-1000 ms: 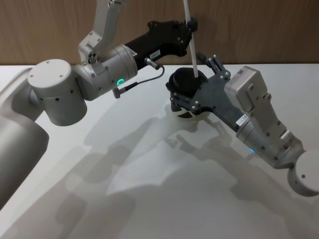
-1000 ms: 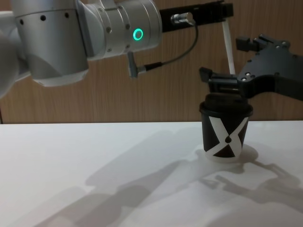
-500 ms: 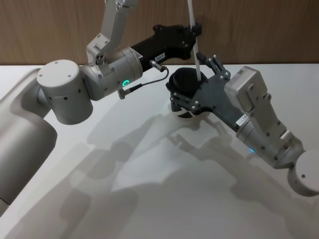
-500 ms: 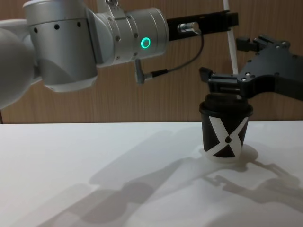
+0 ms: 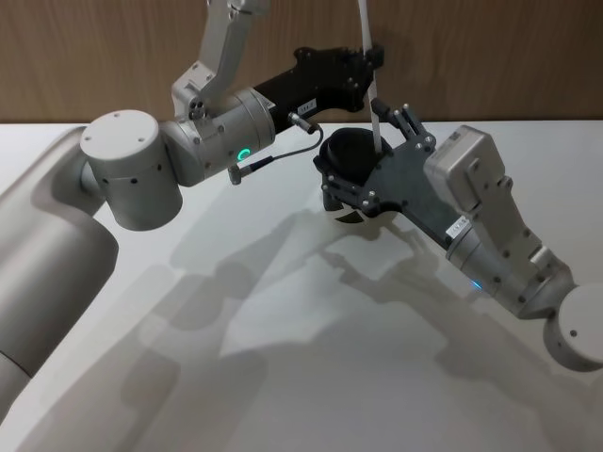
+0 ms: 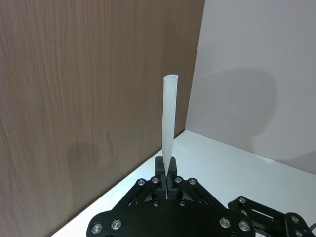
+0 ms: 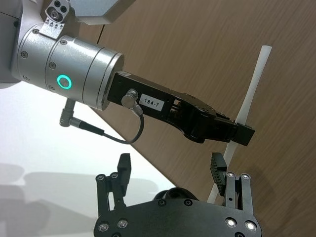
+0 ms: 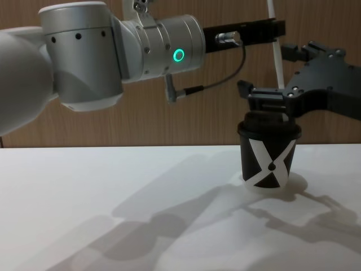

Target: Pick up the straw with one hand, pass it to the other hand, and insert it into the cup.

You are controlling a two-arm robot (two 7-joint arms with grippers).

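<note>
The white straw (image 8: 275, 56) stands nearly upright over the black cup (image 8: 269, 161) with its white X mark. My left gripper (image 8: 276, 28), on the silver wrist with the green ring, is shut on the straw partway up; the left wrist view has the straw (image 6: 169, 123) rising from the closed fingertips. The straw's lower end is hidden behind my right gripper (image 8: 271, 70), just above the domed lid. That all-black right gripper is open, its fingers spread on either side above the lid (image 5: 347, 155). In the right wrist view the straw (image 7: 249, 94) runs past one right finger.
The cup stands on a white table (image 5: 311, 358) close to the wooden back wall (image 5: 490, 56). A dark cable (image 8: 214, 84) loops under the left wrist. Shadows of both arms fall across the table's middle.
My left arm has shifted right and slightly down, carrying the straw with it. The right gripper and the cup have not moved.
</note>
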